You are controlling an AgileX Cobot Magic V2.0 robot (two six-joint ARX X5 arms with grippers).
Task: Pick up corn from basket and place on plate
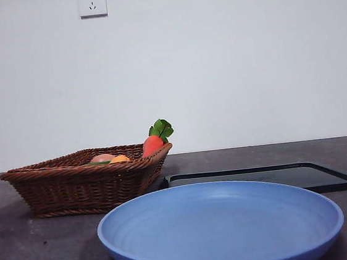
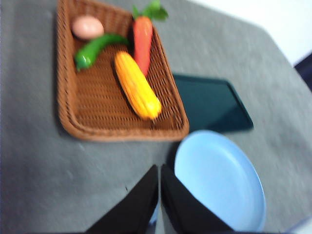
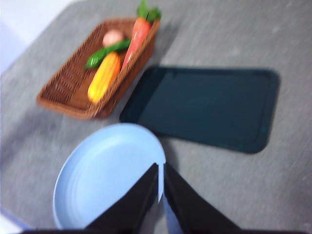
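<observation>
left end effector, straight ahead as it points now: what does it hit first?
Probably bare table, then the near rim of the basket. The left end effector sits above the table beside the plate, jaws shut, aimed roughly at the basket's corner below the corn. Depth is unclear.

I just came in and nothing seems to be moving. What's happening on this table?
Nothing is being handled yet. The corn lies in the basket beside a carrot toy, a green pepper and a pinkish round item. The blue plate sits bare next to a black tray. The left gripper and right gripper hang above the table, jaws shut, holding nothing.
</observation>
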